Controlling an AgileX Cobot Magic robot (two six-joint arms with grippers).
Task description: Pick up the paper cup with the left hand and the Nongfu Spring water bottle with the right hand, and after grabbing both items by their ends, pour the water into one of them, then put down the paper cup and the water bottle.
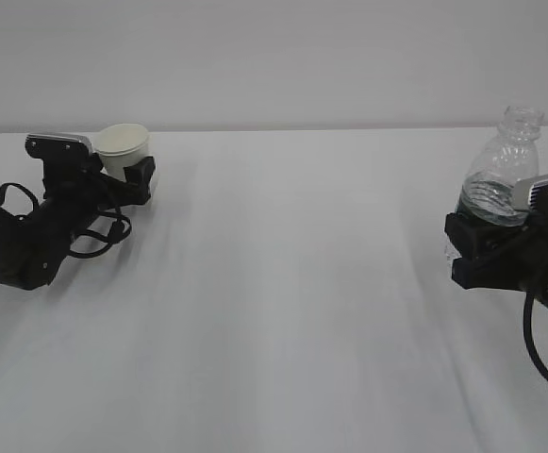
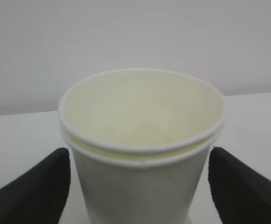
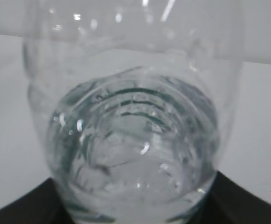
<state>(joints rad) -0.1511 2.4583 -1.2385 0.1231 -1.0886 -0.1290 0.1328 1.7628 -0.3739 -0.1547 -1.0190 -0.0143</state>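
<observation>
Left side: the paper cup (image 1: 124,146) is standing upright on the white table (image 1: 292,283), far left, between the jaws of the left hand (image 1: 123,175). In the left wrist view the fingers (image 2: 37,186) are showing daylight on both sides of the cup wall, so you are looking at a released tool, spread wide, not touching.

Right side: the right hand (image 1: 486,241) is clamping the Nongfu Spring water bottle (image 1: 502,179) low on its body, bottle upright, neck open, no cap. Whether its base is resting on the table is hidden by the gripper. The water (image 3: 135,154) is sitting in the lower part.

Handling, as I judge it:
- Cup is likely light, thin and soft; it should be crushing easily and tipping at a nudge. You are best taking it around the lower wall, gently.
- Bottle is thin ribbed plastic, probably slippery and flexing under squeeze; the water is keeping the weight low. Open neck means tilting spills.

Room: the tabletop between the two arms is lying bare and the items are well apart. The cup is sitting near the table's far edge, so you are wanting to avoid pushing it backward.
</observation>
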